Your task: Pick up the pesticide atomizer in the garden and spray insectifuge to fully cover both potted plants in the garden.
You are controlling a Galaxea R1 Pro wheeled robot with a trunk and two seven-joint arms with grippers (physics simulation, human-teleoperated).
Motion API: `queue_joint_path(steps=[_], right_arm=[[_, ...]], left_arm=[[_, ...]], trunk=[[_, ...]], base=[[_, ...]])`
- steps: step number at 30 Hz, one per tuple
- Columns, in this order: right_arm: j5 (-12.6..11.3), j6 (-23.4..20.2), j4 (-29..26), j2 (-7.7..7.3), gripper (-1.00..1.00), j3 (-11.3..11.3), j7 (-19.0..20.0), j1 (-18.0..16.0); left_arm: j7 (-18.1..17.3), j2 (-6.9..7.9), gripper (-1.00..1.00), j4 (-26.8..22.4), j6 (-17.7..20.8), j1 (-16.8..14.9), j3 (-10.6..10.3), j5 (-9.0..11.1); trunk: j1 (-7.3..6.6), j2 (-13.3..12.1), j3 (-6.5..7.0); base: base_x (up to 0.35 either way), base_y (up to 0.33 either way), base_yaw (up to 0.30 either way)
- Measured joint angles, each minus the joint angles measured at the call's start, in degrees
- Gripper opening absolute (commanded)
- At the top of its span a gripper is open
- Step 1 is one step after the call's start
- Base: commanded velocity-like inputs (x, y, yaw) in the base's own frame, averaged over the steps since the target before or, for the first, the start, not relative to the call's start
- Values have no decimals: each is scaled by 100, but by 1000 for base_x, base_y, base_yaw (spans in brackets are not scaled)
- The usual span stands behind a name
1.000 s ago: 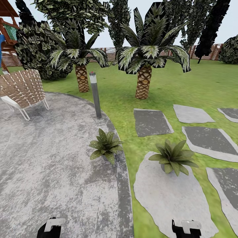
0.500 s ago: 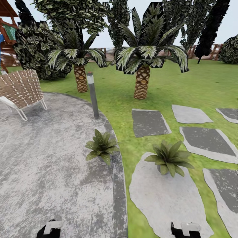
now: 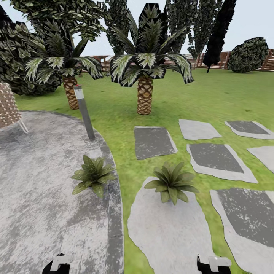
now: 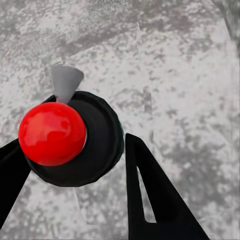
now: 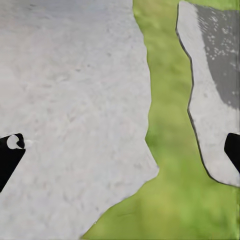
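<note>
Two potted plants stand ahead of me on the ground. One potted plant (image 3: 93, 176) sits on the edge of the grey paved patio (image 3: 38, 198). The other potted plant (image 3: 172, 182) sits on a pale stepping stone (image 3: 167, 232). In the left wrist view my left gripper (image 4: 75, 165) is shut on the pesticide atomizer (image 4: 100, 145), seen from above as a dark round top with a red knob and a grey nozzle. Its body is hidden below the top. My right gripper (image 5: 120, 150) hangs open over stone and grass. Both wrists, left gripper (image 3: 61, 262) and right gripper (image 3: 214, 263), show at the head view's lower edge.
A grey lamp post (image 3: 84, 112) stands at the patio's rim behind the left plant. Two palms (image 3: 145, 95) rise on the lawn beyond. A woven chair (image 3: 7, 106) is at far left. Several stepping stones (image 3: 219, 160) lie to the right, with a brown fence (image 3: 243, 61) far back.
The camera has swung to the right, so the whole scene has slid left in the picture. Both wrists keep their places at the lower edge.
</note>
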State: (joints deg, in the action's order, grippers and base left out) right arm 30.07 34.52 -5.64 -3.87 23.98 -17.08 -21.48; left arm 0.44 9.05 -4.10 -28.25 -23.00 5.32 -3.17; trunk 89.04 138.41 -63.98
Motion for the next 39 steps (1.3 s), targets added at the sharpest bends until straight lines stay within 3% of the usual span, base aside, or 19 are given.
queue_joint_path(steps=[17, 39], right_arm=[[-9, 0, 150, 0, 100, 0, 10, 0], [-9, 0, 149, 0, 100, 1, 10, 0]], left_arm=[[4, -1, -100, 10, -7, 0, 1, 7], [-54, -34, -100, -6, -10, -1, -3, -3]], trunk=[[-2, 0, 0], [1, 0, 0]], base=[[179, -257, -266], [39, -28, -268]])
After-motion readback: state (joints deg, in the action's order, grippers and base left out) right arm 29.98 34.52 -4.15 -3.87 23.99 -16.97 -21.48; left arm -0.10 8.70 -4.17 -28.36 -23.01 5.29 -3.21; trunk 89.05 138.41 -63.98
